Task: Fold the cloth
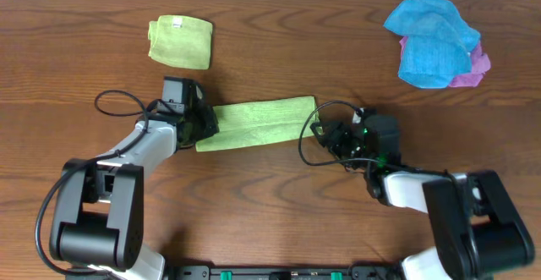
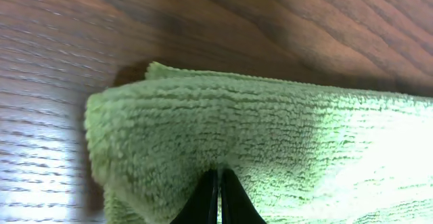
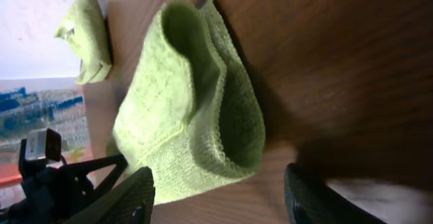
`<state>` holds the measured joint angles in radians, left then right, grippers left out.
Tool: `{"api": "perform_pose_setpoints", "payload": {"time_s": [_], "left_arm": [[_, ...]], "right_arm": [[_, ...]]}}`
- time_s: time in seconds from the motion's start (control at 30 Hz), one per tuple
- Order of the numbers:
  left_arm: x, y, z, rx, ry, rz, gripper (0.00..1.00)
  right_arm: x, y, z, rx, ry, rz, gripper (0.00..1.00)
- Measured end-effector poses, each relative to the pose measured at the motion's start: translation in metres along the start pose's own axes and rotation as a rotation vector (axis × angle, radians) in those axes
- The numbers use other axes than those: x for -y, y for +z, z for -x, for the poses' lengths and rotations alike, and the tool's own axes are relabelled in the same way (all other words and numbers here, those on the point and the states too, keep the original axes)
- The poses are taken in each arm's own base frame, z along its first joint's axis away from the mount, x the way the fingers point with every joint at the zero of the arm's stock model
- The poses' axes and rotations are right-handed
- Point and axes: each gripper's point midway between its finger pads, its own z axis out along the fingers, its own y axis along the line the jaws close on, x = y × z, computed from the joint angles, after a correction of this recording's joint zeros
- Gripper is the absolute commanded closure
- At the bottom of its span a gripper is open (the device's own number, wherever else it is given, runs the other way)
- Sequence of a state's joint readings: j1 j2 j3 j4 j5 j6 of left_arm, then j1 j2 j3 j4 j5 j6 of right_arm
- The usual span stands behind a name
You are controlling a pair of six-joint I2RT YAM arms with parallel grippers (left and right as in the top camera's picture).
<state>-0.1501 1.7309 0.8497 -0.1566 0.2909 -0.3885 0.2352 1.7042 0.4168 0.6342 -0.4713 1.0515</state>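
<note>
Overhead view: the cloth (image 1: pixel 258 121), green and folded into a long strip, lies across the middle of the wooden table (image 1: pixel 270 221). The left gripper (image 1: pixel 200 121) is at its left end and the right gripper (image 1: pixel 324 132) at its right end. A second green cloth (image 1: pixel 180 41), folded square, sits toward the far left, well apart. A blue cloth (image 1: pixel 431 39) is heaped on a pink cloth (image 1: pixel 475 68) at the far right. Left wrist view: the left gripper (image 2: pixel 218 191) has its jaws pressed almost together, pinching the cloth (image 2: pixel 270 136) near its folded corner. Right wrist view: the right gripper (image 3: pixel 220 178) has its jaws spread wide and grips nothing. The looped end of the cloth (image 3: pixel 189 95) lies just ahead between them, with the second green cloth (image 3: pixel 88 38) beyond.
</note>
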Motion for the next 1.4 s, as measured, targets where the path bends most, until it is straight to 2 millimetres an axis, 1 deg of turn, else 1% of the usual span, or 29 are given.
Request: {"api": "perform_pose_setpoints", "payload": {"time_s": [0.2,0.3,0.4,0.5,0.73,1.0,1.1,1.13,1.2,1.27,1.4], "left_arm": [[0.000,0.001,-0.007,-0.023,0.002,0.010,0.95],[-0.002,0.000,-0.010,-0.038,-0.001,0.018,0.94],[-0.003,0.000,-0.010,-0.038,-0.002,0.022,0.94],[-0.003,0.000,-0.010,-0.037,-0.002,0.025,0.94],[-0.004,0.000,-0.011,-0.043,-0.003,0.028,0.95],[-0.005,-0.002,-0.016,-0.067,-0.010,0.040,0.94],[-0.006,-0.002,-0.016,-0.068,-0.010,0.041,0.94],[-0.006,-0.002,-0.016,-0.068,-0.010,0.041,0.94],[-0.006,-0.002,-0.016,-0.069,-0.010,0.041,0.94],[-0.006,-0.002,-0.016,-0.070,-0.010,0.042,0.94],[-0.006,-0.002,-0.016,-0.071,-0.011,0.042,0.95]], "right_arm": [[-0.006,0.011,0.004,0.023,0.014,0.042,0.37],[-0.013,0.022,0.006,0.021,0.017,0.060,0.38],[-0.020,0.034,0.011,0.018,0.010,0.070,0.40],[-0.023,0.041,0.016,0.024,-0.004,0.071,0.46],[-0.020,0.045,0.024,0.055,-0.060,0.046,0.50],[-0.019,0.047,0.035,0.101,-0.107,0.015,0.50],[-0.021,0.052,0.040,0.112,-0.117,0.015,0.51],[-0.021,0.054,0.041,0.114,-0.120,0.015,0.52],[-0.023,0.057,0.044,0.117,-0.128,0.017,0.57],[-0.022,0.060,0.046,0.119,-0.134,0.013,0.66],[-0.018,0.062,0.047,0.119,-0.129,0.000,0.74]]}}
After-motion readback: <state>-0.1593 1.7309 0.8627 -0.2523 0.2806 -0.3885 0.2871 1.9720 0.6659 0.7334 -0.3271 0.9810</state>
